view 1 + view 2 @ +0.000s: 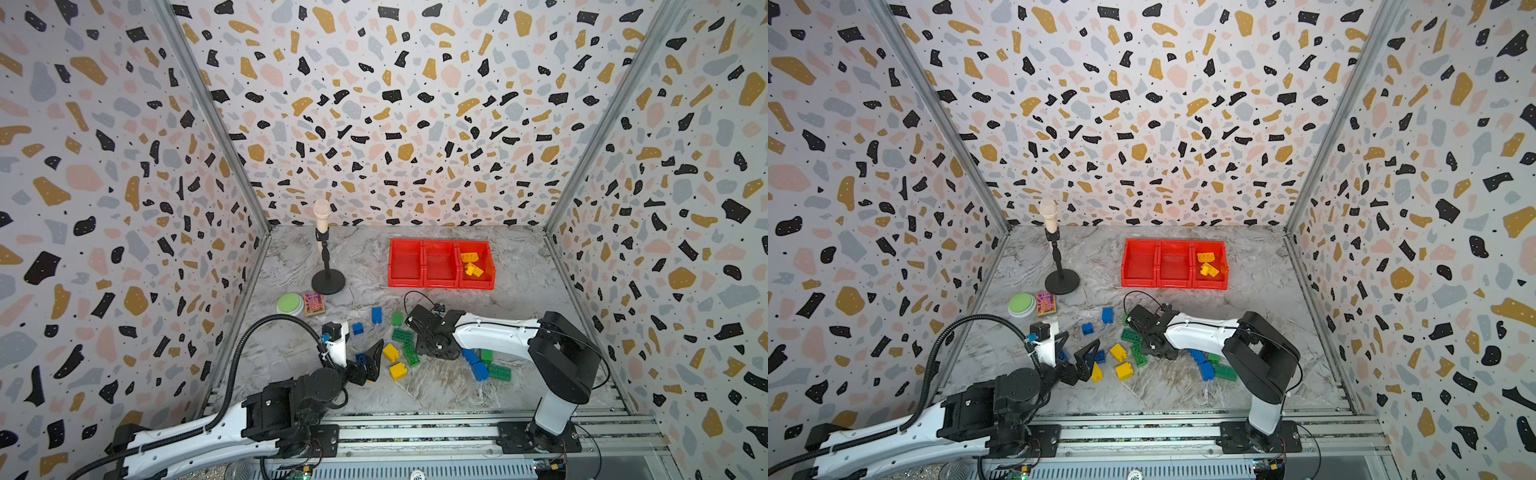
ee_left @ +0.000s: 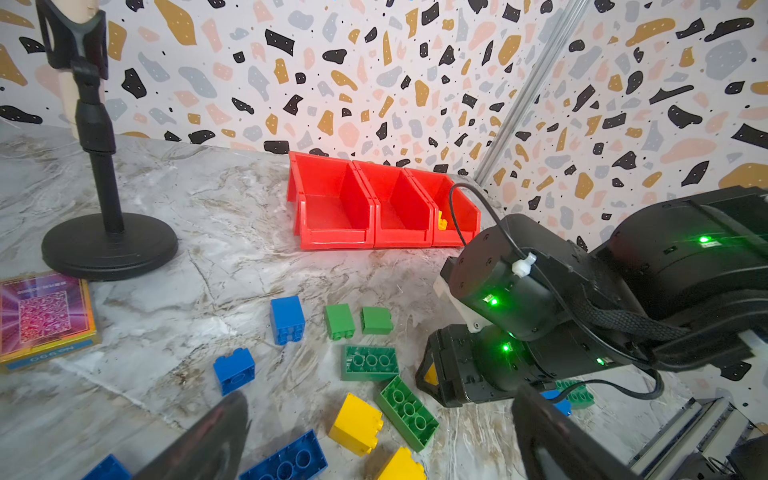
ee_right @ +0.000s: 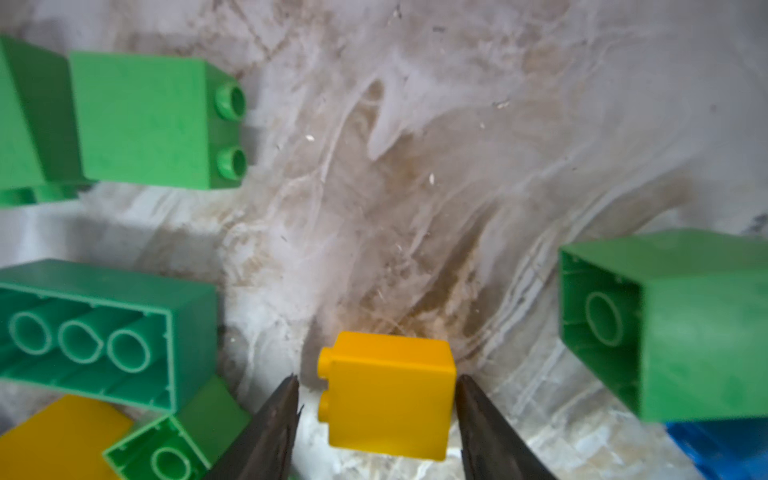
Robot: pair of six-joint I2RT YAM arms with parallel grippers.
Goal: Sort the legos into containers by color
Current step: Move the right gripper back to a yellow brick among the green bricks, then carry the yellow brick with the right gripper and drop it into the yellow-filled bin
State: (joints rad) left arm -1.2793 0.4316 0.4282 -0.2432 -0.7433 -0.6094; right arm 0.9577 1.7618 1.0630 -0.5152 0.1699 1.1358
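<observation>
Loose legos lie at the front middle of the marble table: blue ones, green ones and yellow ones. The containers, three joined red bins, stand behind them; the rightmost holds yellow bricks, the other two look empty. My right gripper points down at the table and straddles a small yellow brick. One finger touches the brick's side, the other stands a little off its studs. My left gripper is wide open and low, by a blue brick and two yellow bricks.
A microphone on a black stand rises at the back left. Beside it lie a round green button and a small patterned box. Aluminium rails run along the front edge, and patterned walls close in three sides.
</observation>
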